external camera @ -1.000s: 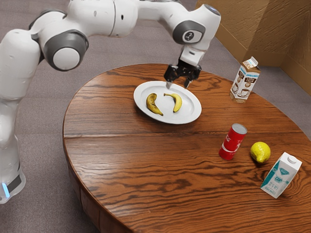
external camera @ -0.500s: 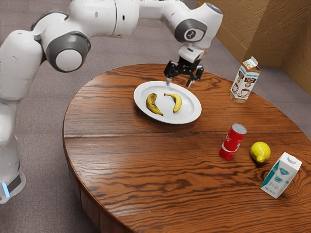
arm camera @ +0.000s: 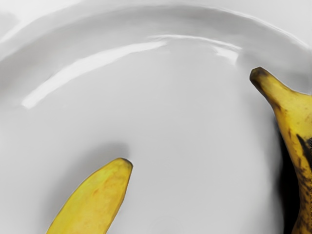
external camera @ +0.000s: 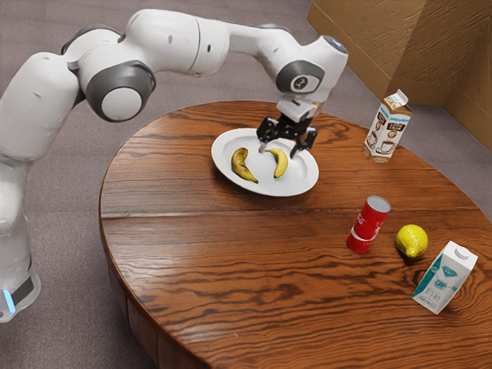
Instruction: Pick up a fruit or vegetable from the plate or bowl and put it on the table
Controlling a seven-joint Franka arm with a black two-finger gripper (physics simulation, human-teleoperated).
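Gray carpet (external camera: 69,261) and a brown wall (external camera: 407,50) surround a round wooden counter (external camera: 231,284), whose curved edge passes near a white plate (external camera: 292,181). On the plate, a yellow banana (external camera: 280,164) and a spotted banana (external camera: 241,164) lie apart; over the former, the pincer (external camera: 279,151) hangs released, fingers spread. Wood grain spans from plate to red can (external camera: 367,227), its white lettering partly legible. Farther from the plate sit a lemon (external camera: 412,241) and a teal-and-white carton (external camera: 446,278), print unclear. Right of the plate in the exterior view, another carton (external camera: 387,127) pictures cups.
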